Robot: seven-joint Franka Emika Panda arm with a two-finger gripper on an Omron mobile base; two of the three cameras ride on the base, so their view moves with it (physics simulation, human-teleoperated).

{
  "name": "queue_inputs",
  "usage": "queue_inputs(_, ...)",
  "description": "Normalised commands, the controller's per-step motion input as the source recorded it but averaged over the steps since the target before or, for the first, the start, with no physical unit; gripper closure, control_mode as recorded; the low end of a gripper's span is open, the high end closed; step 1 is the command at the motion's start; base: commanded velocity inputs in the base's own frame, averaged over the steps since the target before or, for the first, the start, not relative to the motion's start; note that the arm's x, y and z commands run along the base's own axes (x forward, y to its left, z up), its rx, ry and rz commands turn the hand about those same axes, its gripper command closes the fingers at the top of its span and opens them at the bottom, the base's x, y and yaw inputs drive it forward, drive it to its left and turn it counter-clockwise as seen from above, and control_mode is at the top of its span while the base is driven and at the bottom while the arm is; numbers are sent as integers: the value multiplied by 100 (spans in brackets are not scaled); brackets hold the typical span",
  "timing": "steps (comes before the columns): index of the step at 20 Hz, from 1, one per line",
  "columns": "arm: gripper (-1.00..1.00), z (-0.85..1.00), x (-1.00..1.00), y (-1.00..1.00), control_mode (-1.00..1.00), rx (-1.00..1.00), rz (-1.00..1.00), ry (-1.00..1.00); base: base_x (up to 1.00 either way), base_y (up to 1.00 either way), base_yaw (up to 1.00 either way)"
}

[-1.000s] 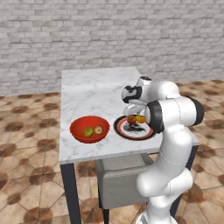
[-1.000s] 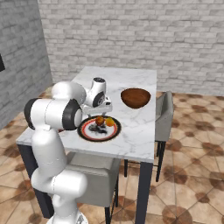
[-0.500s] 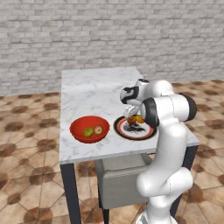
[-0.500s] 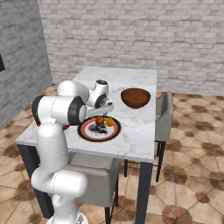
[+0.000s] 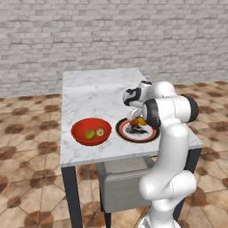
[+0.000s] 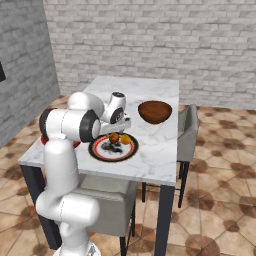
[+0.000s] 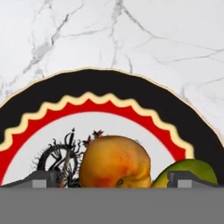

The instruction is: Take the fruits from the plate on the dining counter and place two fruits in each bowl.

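A: Where is the plate (image 5: 138, 131) sitting?

B: It is lying near the front edge of the dining counter (image 5: 98, 91), white marble with grey veins. Black outer rim, wavy red ring edged in cream, white centre with a dark spiky pattern, clearest in the hand view (image 7: 109, 92).

A: Fruits?

B: Two are lying on the plate. An orange fruit (image 7: 116, 162), peach-like with a reddish blush, is sitting over the pattern; a yellow-green fruit (image 7: 192, 168) is just beside it. Two more are resting in the red bowl (image 5: 91, 130): a green fruit (image 5: 90, 133) and a reddish tan fruit (image 5: 100, 132), side by side.

A: The other bowl?

B: The brown bowl (image 6: 155, 111) is standing farther back on the counter, well apart from the plate.

A: Claw?

B: The gripper (image 7: 111, 177) is hanging over the plate, fingers (image 7: 41, 178) spread wide, the orange fruit lying between them. Whether the pads are touching it, I cannot tell.
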Motion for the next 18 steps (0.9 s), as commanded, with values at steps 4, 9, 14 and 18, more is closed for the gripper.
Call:
queue_inputs(4,-100,-6,-27,0,-100,-1,0,-2,0,0,0)
queue_inputs(9,-100,-9,-10,0,-100,0,0,-9,0,0,0)
queue_inputs(14,-100,-6,0,0,-100,0,1,-7,0,0,0)
queue_inputs(18,-100,-12,0,0,-100,0,1,-1,0,0,0)
